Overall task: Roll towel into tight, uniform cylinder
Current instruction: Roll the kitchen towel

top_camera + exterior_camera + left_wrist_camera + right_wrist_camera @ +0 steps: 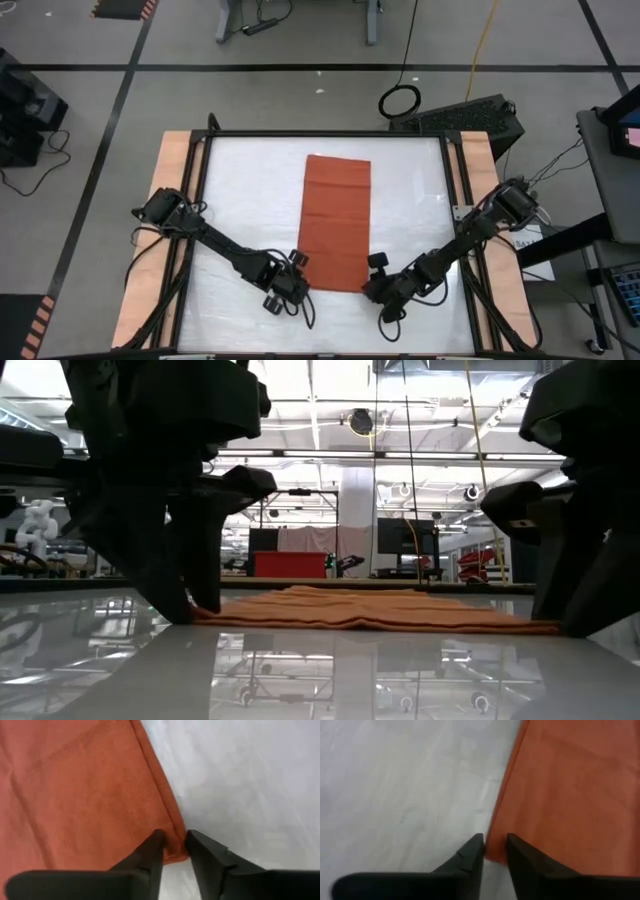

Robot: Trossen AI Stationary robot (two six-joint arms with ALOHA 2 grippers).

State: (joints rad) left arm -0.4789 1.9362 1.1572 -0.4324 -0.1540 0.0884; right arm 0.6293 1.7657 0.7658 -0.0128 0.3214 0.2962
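The rust-orange towel point(335, 220) lies spread flat on the white tabletop point(240, 200), its long sides running from near to far. It also shows in the low view point(370, 612). My left gripper point(300, 263) is down at the towel's near left corner, closing on it point(175, 840). My right gripper point(374, 266) is down at the near right corner, closing on it point(495, 842). In the low view both grippers reach down to the tabletop at the towel's two ends. My left gripper has the towel's near left corner point(172, 825) between its two fingers, right at the side edge. The fingers slant down from the near left. The corner stays on the table, and the towel lies flat. My right gripper has the towel's near right corner point(499, 827) between its two fingers, at the side edge. The fingers slant down from the near right. The corner stays on the table, and the cloth beyond it lies flat.
The white tabletop sits in a black frame point(330, 133) with wooden side boards point(170, 170). Bare tabletop lies left point(250, 190) and right point(410, 190) of the towel. Cables and equipment stand on the floor beyond the table.
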